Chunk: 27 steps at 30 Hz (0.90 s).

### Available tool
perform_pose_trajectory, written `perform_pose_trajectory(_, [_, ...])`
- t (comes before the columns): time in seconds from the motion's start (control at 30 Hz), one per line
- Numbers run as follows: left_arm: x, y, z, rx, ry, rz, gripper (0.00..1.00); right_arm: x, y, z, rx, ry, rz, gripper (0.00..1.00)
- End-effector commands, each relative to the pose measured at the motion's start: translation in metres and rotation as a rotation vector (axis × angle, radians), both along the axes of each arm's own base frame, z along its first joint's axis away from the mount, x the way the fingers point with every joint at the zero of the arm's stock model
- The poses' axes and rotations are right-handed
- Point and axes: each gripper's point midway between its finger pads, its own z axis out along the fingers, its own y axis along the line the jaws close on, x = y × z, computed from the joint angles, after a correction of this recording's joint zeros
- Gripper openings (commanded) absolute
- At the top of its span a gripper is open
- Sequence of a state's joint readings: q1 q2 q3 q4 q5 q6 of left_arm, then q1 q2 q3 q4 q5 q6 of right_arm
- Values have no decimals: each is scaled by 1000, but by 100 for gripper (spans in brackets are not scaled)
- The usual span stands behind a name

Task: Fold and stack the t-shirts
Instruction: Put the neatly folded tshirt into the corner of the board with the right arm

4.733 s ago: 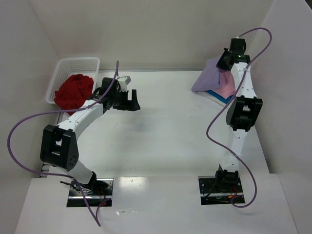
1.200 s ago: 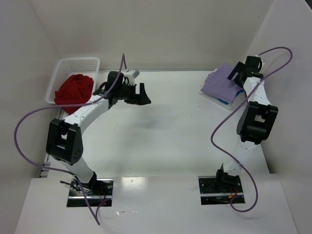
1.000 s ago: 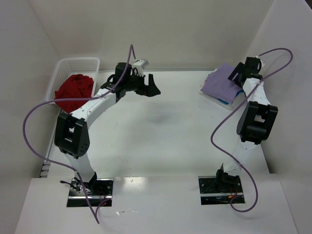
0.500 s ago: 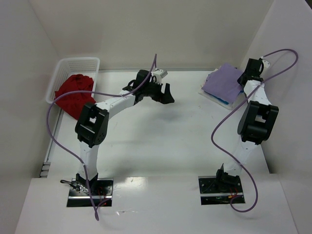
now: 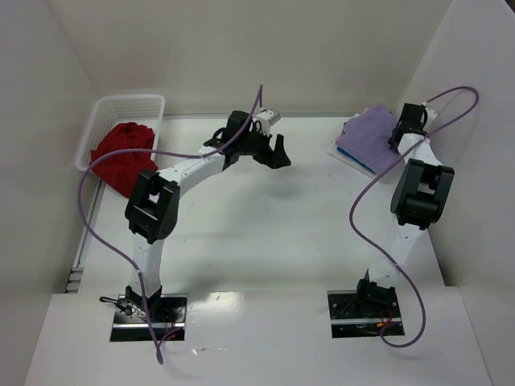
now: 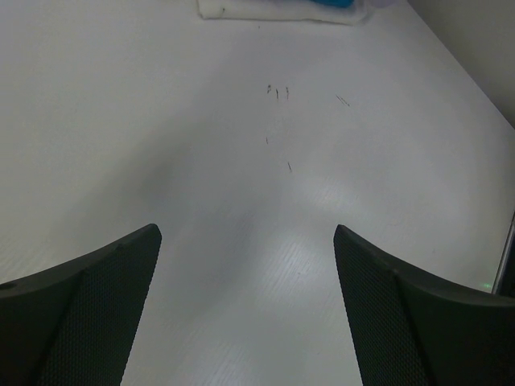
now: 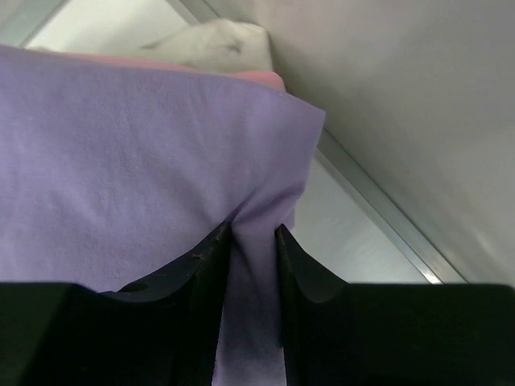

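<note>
**Right gripper is partly open around the lavender shirt on the stack; left gripper is open over the table**

The landmark is the white plastic basket (image 5: pixel 103 112), a lattice box at the far left corner of the table (image 5: pixel 265 233). The red t-shirt (image 5: pixel 121 151) lies in it as a crumpled, soft heap and bulges over the basket's near rim.

Well apart from the basket, on the opposite side along the same far edge of the table, the other shirts lie in a flat stack. The lavender t-shirt (image 5: pixel 368 135) is on top; its cloth is smooth and matte, with a fine knit. Under it, the right wrist view shows a thin edge of the pink t-shirt (image 7: pixel 259 77), and the top view shows a narrow strip of the blue t-shirt (image 5: pixel 366 164) at the side of the stack nearer to the arm bases. A white layer (image 7: pixel 213 40) lies below the pink one; I cannot tell if it is cloth or a pad.

The right gripper (image 7: pixel 253 233) is at the side of the stack farthest from the basket. Its two black fingers are slightly apart around a raised fold of the lavender cloth, which wrinkles between them.

The left gripper (image 6: pixel 245 233) hangs above the table between the basket and the stack. Its dark, finely textured fingers stand wide apart and hold nothing. The table below it is smooth, white and slightly glossy, with a few small dark marks (image 6: pixel 278 92).
</note>
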<state>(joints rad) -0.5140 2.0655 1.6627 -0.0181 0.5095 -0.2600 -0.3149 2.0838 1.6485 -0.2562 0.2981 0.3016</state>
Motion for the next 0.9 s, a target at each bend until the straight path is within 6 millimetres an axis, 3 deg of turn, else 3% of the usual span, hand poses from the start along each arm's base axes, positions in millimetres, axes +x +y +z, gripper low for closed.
perform_pose_trajectory(0.0, [5, -3, 34, -29, -103, -24, 96, -14, -16, 11, -41, 24, -95, 36])
perform_pose_trajectory(0.13, [1, 0, 38, -30, -106, -24, 96, -19, -8, 55, -31, -58, -76, 58])
perform_pose_trajectory(0.2, [-3, 1, 47, -44, -115, -20, 96, -21, 0, 93, -29, -138, -44, 66])
perform_pose_trajectory(0.23, [-5, 2, 41, -41, -95, -16, 96, -19, 8, 102, -11, -169, -7, 75])
perform_pose_trajectory(0.33, [-7, 3, 52, -61, -111, -12, 96, -19, 29, 139, 11, -255, 59, 75])
perform_pose_trajectory(0.43, [-12, 5, 57, -71, -110, -8, 96, -13, 50, 170, 12, -346, 133, 59])
perform_pose_trajectory(0.47, [-15, 7, 58, -71, -110, -8, 96, -8, 60, 173, 23, -364, 169, 35])
perform_pose_trajectory(0.5, [-18, 8, 60, -79, -108, -5, 96, -6, 60, 176, 28, -381, 164, 25])
perform_pose_trajectory(0.6, [-20, 12, 63, -76, -118, 14, 96, 4, 69, 161, 45, -356, 188, 2])
perform_pose_trajectory(0.63, [-21, 15, 67, -75, -126, 24, 96, 9, 68, 141, 58, -320, 186, 0])
perform_pose_trajectory(0.67, [-22, 15, 61, -68, -114, 24, 96, 13, 67, 137, 60, -314, 185, 0])
perform_pose_trajectory(0.7, [-24, 16, 68, -75, -126, 24, 96, 15, 65, 128, 67, -301, 168, 0])
perform_pose_trajectory(0.87, [-26, 22, 64, -53, -121, 42, 96, 15, 59, 53, 106, -152, 125, 0])
